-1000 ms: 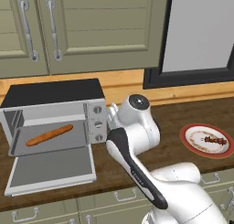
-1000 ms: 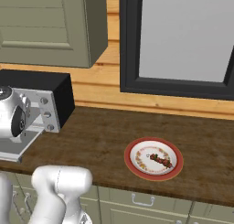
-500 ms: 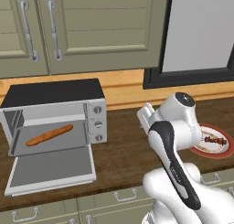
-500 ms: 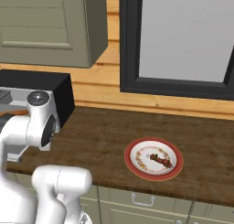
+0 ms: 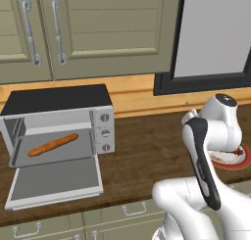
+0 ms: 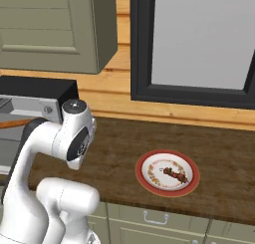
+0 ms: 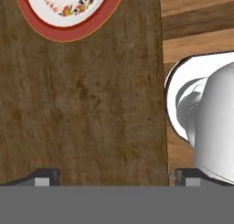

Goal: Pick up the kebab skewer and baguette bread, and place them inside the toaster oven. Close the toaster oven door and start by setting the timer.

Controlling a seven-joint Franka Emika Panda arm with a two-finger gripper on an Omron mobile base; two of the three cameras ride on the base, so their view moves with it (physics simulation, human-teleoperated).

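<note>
The toaster oven (image 5: 59,121) sits at the left end of the dark wooden counter (image 6: 124,143) with the toaster oven door (image 5: 56,182) dropped fully open, flat toward the counter's front edge. The baguette bread (image 5: 53,144) lies at a slant on the grey tray (image 5: 86,148) inside the cavity. Three round knobs (image 5: 104,132) run down the oven's right panel.

The kebab skewer (image 6: 174,174) lies on a red-rimmed plate (image 6: 145,178) further right on the counter, well apart from the oven, with bare wood between them. In the left base view the arm's white elbow covers much of that plate, so only part of the skewer can be made out there.

In the hand view the gripper (image 7: 114,176) looks down on bare counter; its two dark fingertips (image 7: 45,177) stand far apart at the bottom edge — spread wide, with nothing between them. The plate's rim shows at the top of that view, away from the fingertips.

Behind the counter run a pale wood backsplash (image 6: 114,96) and a dark-framed window (image 6: 199,44); green-grey cabinets (image 5: 98,31) hang above the oven.
</note>
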